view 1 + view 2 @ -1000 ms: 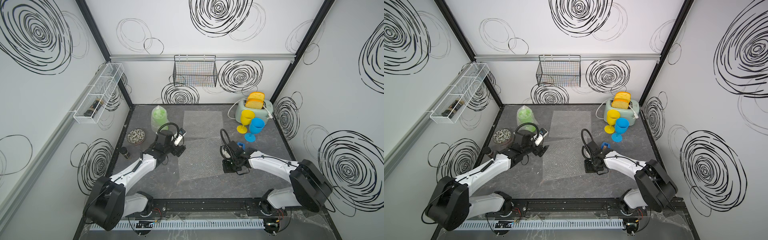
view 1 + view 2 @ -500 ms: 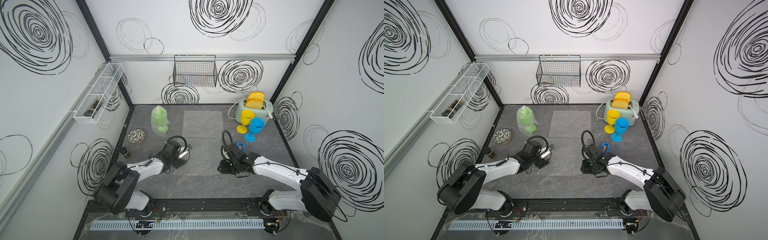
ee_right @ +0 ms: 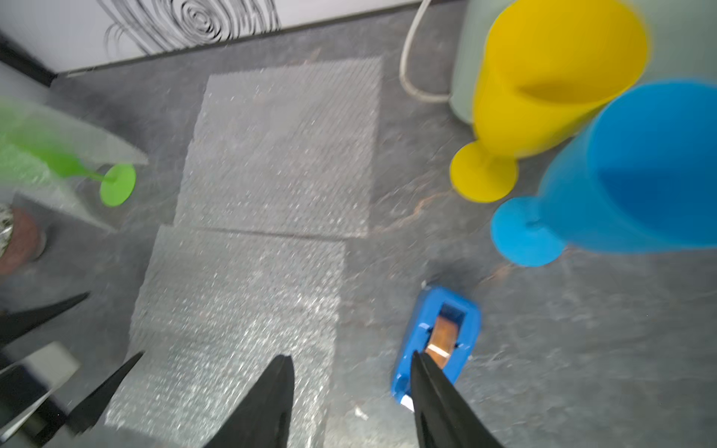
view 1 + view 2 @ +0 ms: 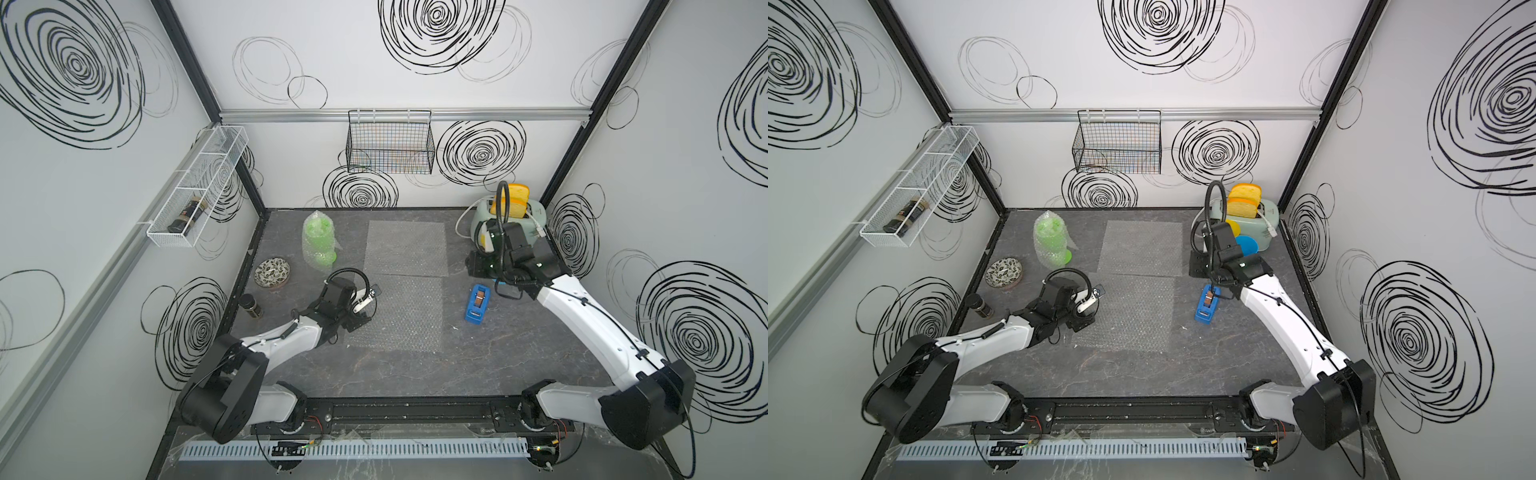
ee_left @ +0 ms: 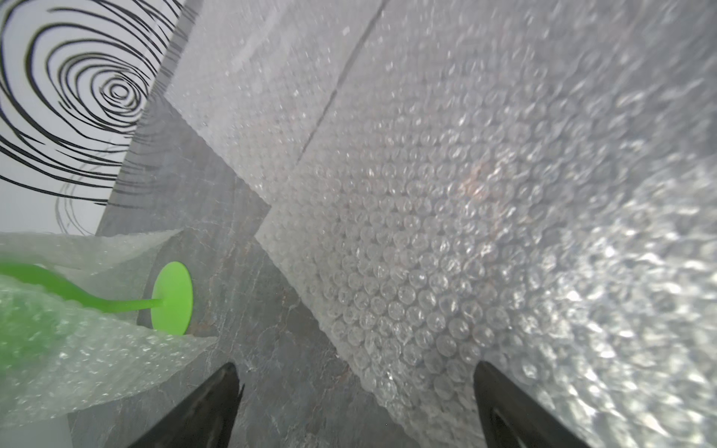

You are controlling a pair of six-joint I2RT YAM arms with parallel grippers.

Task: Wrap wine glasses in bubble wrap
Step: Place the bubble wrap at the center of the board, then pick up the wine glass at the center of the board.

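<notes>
A lime green wine glass (image 4: 318, 243) stands at the back left, swathed in bubble wrap, its foot (image 5: 172, 298) bare. Two flat bubble wrap sheets lie mid-table, one far (image 4: 406, 247) and one near (image 4: 395, 311). My left gripper (image 5: 355, 372) is open, low over the near sheet's left edge (image 4: 370, 297). The yellow wine glass (image 3: 543, 85) and the blue wine glass (image 3: 640, 174) stand unwrapped by the toaster, partly hidden in both top views under my raised right arm. My right gripper (image 3: 349, 358) is open and empty, up above the table.
A blue tape dispenser (image 4: 477, 304) lies right of the near sheet. A mint toaster (image 4: 536, 212) with a cord sits at the back right. A patterned bowl (image 4: 272, 272) and a dark jar (image 4: 251, 306) stand along the left edge. A wire basket (image 4: 390, 145) hangs on the back wall.
My right gripper has opened, and its arm has lifted from the near sheet's right edge toward the back right. The left gripper has lowered over the near sheet's left edge.
</notes>
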